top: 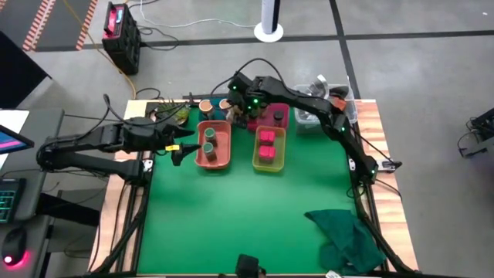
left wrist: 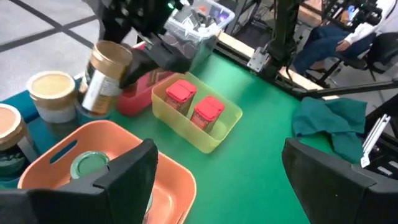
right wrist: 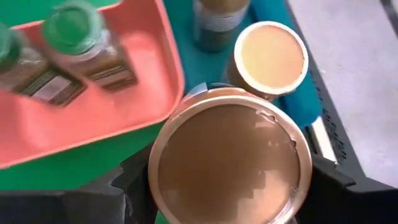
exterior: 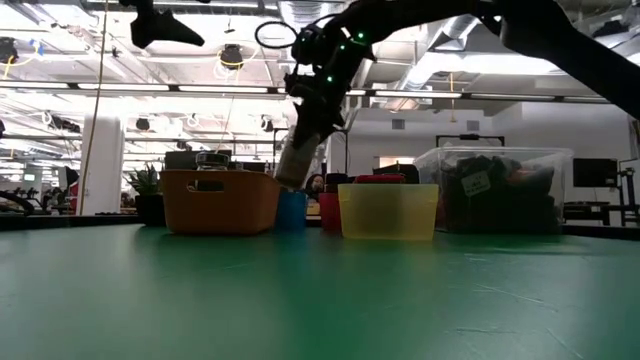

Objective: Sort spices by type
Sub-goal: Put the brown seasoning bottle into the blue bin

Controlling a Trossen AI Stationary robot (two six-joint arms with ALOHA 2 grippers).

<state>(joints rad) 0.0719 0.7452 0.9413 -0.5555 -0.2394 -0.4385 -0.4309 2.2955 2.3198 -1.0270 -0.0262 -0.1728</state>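
Observation:
My right gripper [top: 241, 104] is over the table's far side, shut on a tan-topped jar [left wrist: 102, 74] that hangs tilted above the blue tray [exterior: 292, 210]. Two more tan-topped jars [left wrist: 53, 93] stand in that tray. Green-topped jars [right wrist: 74, 28] stand in the orange tray [top: 214, 147]. Two pink boxes [left wrist: 194, 104] stand in the yellow tray [top: 268, 150]. My left gripper [top: 185, 145] hovers open at the orange tray's left side, with nothing between its fingers. My right gripper pinches the tan-topped jar by its body just under the lid [right wrist: 230, 162], one finger [right wrist: 134, 186] on each side. The fingers slant down from above, from the table's right. The jar is lifted clear and tilted [exterior: 296, 160].
A red tray [top: 275, 117] sits behind the yellow one. At the far right stands a clear box of clutter [top: 324, 96]. A crumpled green cloth [top: 347, 232] lies at the near right. The green mat's middle and near left are bare.

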